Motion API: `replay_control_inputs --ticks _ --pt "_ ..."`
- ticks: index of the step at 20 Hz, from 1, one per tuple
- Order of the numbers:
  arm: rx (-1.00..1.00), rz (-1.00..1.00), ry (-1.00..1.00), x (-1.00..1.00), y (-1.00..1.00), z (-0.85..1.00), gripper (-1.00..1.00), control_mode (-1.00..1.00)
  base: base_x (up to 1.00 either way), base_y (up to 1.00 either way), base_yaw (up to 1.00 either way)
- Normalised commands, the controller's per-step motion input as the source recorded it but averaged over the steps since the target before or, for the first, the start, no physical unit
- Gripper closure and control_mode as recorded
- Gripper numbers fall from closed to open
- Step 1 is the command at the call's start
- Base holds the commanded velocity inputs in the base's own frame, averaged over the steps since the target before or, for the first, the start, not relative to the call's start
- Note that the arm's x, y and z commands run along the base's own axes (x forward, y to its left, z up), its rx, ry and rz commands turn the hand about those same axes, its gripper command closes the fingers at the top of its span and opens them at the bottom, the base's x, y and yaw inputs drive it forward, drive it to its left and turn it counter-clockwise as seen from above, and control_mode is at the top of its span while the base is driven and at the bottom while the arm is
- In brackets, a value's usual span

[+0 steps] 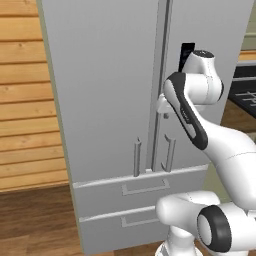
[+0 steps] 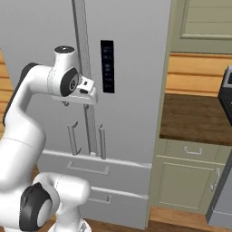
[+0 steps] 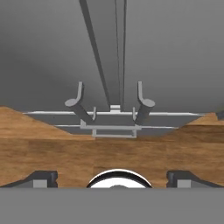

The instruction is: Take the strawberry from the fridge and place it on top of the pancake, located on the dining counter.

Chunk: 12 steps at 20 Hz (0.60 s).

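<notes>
so the fridge [image 1: 110, 100] is shut, both doors closed; the strawberry must be inside, can't see it from here; the hand [image 3: 112, 177] sits right up by the door seam, looking down along it, fingers spread wide with nothing between them; the two bar handles [image 3: 78, 103] are below it; guessing the door's stiff and heavy, so grab a bar square across its middle; the berry'll be soft and light, so pinch it gently round the sides
</notes>
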Motion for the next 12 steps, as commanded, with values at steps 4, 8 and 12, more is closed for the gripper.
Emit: replay_control_inputs --ticks 4,8,12 --pt "0.00 0.00 0.00 0.00 0.00 0.00 -1.00 1.00 -0.59 0.00 0.00" --pt "0.01 0.00 -0.01 -0.35 -0.03 -0.43 -1.00 -1.00 0.00 0.00 0.00" --pt "0.03 0.00 -0.03 0.05 -0.35 -0.66 -1.00 -1.00 0.00 0.00 0.00"
